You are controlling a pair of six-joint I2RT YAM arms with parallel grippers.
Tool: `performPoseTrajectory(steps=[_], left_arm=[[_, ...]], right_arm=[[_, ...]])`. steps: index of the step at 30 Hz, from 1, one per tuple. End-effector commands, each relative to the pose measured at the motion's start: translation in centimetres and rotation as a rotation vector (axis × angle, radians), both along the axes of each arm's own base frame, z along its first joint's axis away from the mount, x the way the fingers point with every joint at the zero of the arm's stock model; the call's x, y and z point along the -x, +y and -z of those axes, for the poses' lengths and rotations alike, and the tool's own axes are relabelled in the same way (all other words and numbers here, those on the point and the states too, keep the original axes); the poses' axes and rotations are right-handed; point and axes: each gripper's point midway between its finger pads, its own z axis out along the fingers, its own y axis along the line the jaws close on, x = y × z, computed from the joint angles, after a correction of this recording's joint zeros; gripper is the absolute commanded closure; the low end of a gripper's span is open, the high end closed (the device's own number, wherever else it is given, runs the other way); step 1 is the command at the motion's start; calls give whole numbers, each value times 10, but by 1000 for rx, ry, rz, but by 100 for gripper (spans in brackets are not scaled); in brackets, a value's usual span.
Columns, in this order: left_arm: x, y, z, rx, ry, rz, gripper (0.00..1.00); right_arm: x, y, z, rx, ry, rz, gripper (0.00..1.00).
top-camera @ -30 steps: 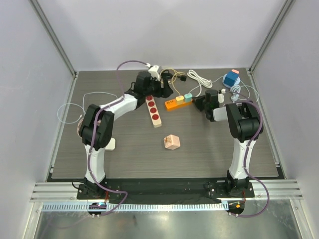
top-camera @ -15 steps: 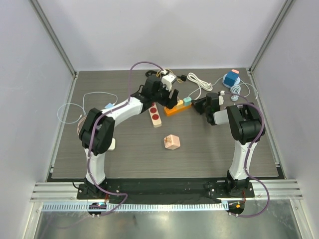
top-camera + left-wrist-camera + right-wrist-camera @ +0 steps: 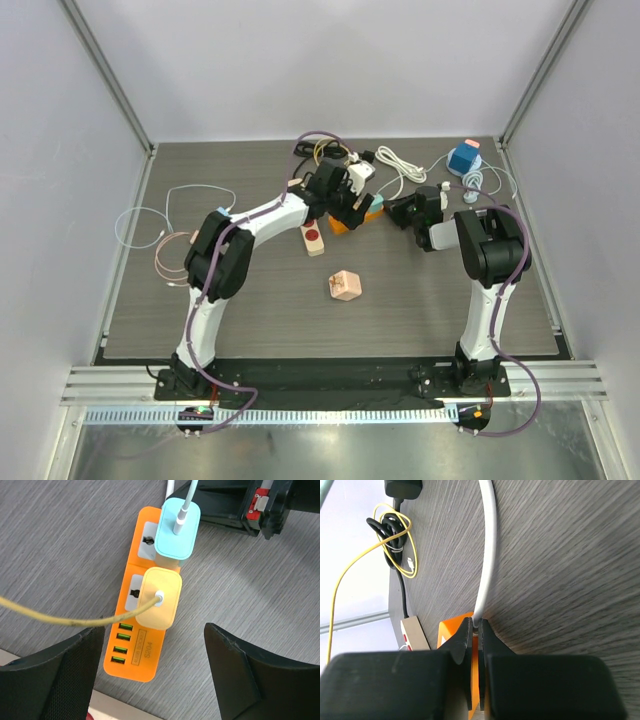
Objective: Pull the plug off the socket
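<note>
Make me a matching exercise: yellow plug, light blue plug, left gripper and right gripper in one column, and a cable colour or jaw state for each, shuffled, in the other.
Column one:
A. yellow plug
B. light blue plug
C. left gripper
D. right gripper

Column two:
1. jaws shut
2. white cable leads out of it
3. yellow cable leads out of it
4. jaws open above the orange power strip

Pairs: A-3, B-2, C-4, D-1.
</note>
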Motion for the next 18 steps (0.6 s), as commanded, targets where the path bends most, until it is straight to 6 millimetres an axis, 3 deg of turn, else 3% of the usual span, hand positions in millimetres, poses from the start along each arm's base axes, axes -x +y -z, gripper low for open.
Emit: performPoseTrajectory(steps=[1, 2, 8, 12, 18], left_arm=[[-10, -12, -19, 20, -30, 17, 20], [-12, -11, -12, 9, -22, 8, 22], [-20, -19, -17, 27, -36, -19, 34], [-18, -24, -13, 11, -38, -11, 48], [-8, -32, -6, 1, 5, 46, 52]], right_arm=[[-6, 3, -6, -3, -35, -18, 99], [-6, 3, -7, -6, -37, -17, 99], [-6, 4, -6, -7, -39, -22, 99], [-6, 4, -5, -7, -37, -20, 99], [-6, 3, -1, -7, -32, -17, 99]])
